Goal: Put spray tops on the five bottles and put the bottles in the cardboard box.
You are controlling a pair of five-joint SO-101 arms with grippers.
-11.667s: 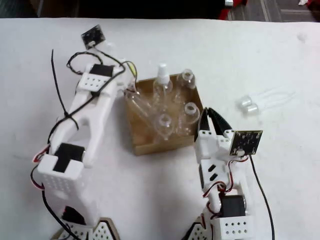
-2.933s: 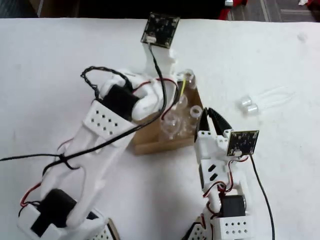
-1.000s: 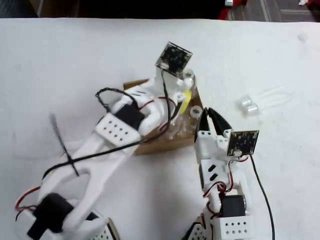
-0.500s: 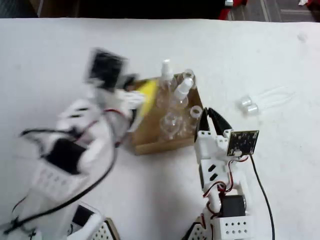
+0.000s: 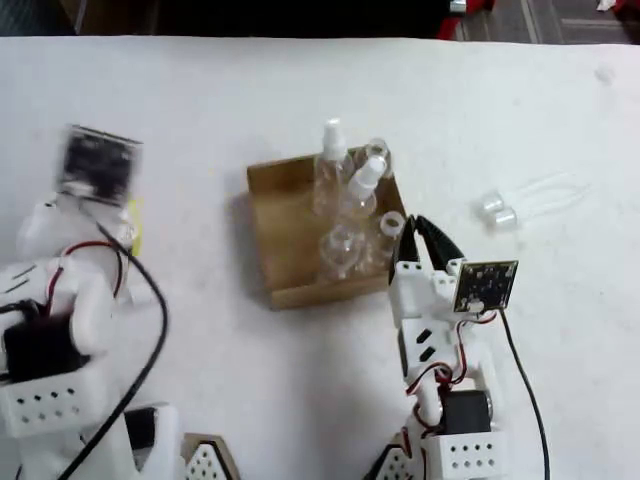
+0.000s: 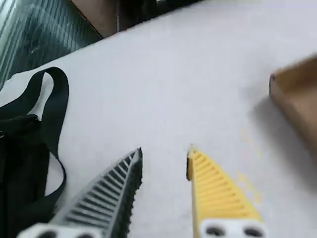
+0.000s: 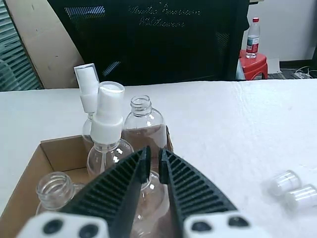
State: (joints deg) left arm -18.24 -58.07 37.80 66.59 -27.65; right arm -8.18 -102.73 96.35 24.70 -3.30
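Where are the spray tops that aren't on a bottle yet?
In the high view, the two loose spray tops lie on the table right of the cardboard box, just past the right gripper.

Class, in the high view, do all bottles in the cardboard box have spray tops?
No: two wear white spray tops, while three bottles in the cardboard box stand open-necked.

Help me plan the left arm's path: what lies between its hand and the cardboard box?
Nothing: only bare white table separates the left hand from the cardboard box, as the high view and left wrist view show.
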